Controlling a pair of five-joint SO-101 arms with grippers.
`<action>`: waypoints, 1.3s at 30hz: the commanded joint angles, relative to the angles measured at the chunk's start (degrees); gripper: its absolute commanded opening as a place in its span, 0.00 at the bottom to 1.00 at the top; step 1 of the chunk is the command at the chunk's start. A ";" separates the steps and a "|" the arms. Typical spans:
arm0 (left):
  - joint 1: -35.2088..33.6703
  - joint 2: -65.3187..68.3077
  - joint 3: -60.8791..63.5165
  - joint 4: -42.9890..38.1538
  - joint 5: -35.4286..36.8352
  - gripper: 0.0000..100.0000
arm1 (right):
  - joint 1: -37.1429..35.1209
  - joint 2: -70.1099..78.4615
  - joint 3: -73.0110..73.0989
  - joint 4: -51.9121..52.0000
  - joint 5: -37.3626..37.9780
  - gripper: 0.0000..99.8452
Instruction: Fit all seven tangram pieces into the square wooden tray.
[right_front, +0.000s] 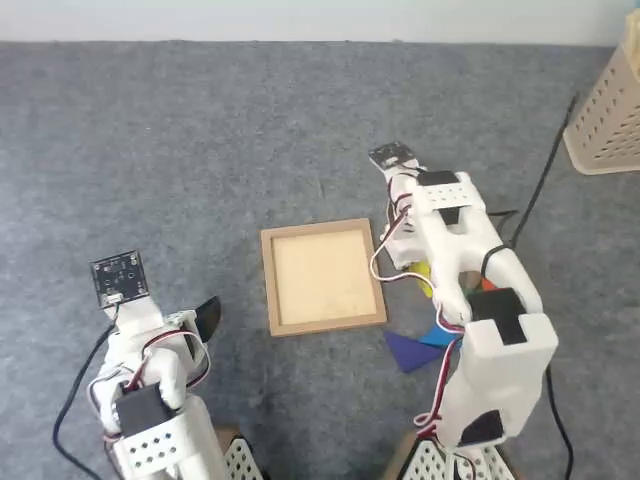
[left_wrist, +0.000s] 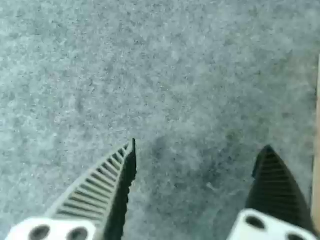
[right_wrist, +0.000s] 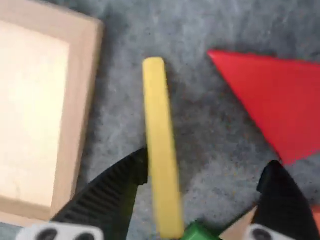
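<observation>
The square wooden tray (right_front: 272, 290) lies empty on the grey carpet in the middle of the high view. To its right my right arm hangs over a cluster of pieces: yellow (right_front: 424, 270), dark blue (right_front: 406, 351), light blue (right_front: 440, 336) and orange (right_front: 488, 285). In the right wrist view my right gripper (right_wrist: 207, 162) is open around a yellow piece (right_wrist: 160, 140) seen edge-on, with one finger (right_wrist: 112, 187) touching it. A red triangle (right_wrist: 275, 100) and a green piece (right_wrist: 199, 232) lie close by, and the tray rim (right_wrist: 80, 115) is beside them. My left gripper (left_wrist: 200, 145) is open over bare carpet, left of the tray.
A cream perforated basket (right_front: 610, 110) stands at the far right edge. A black cable (right_front: 540, 180) runs near it from the right arm. The tray's edge (left_wrist: 318, 150) just shows in the left wrist view. Carpet stretches free behind and left of the tray.
</observation>
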 joint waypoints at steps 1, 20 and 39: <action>0.09 -0.70 -0.75 -0.09 -0.09 0.35 | -3.30 -1.10 1.76 -1.36 0.53 0.22; 0.09 -0.70 -0.75 -0.09 -0.09 0.35 | -8.13 -22.37 3.08 4.62 -13.80 0.01; 0.09 -0.70 -0.75 -0.09 -0.09 0.35 | -32.48 -3.65 -13.10 3.03 -41.05 0.17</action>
